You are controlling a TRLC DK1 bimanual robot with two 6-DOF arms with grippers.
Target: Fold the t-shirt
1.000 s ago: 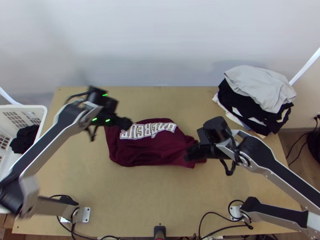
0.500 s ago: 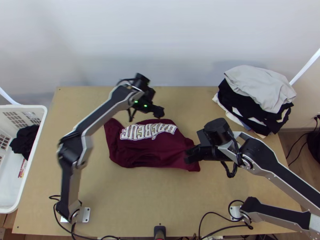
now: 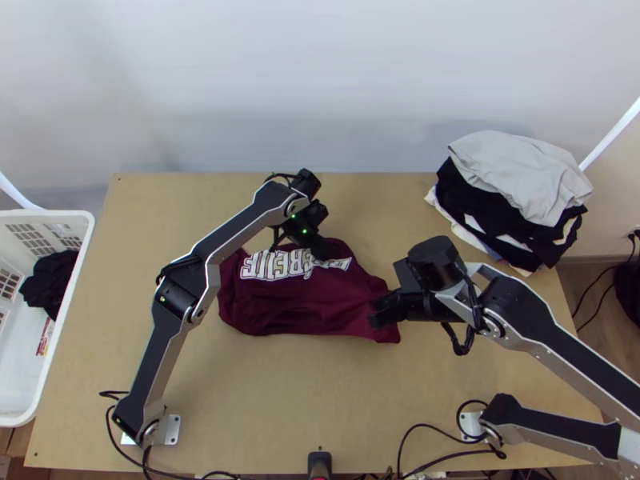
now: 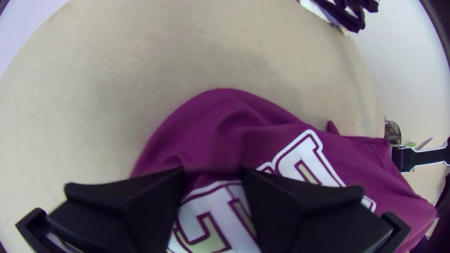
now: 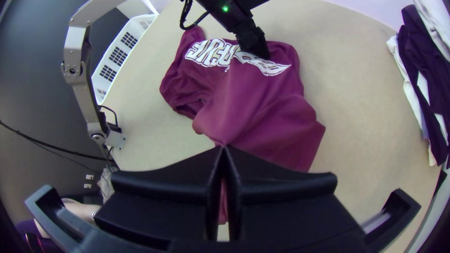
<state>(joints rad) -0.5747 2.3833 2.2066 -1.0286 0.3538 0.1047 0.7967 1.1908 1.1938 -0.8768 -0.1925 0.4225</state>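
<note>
Shirt lettering (image 3: 272,266) partly behind left claw (image 3: 323,250)

The t-shirt (image 3: 312,308) is maroon with white lettering.

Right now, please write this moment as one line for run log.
left gripper: open, over lettering | right gripper: shut on t-shirt | t-shirt: wrinkled, lettering up | clothes pile: far right corner
</note>
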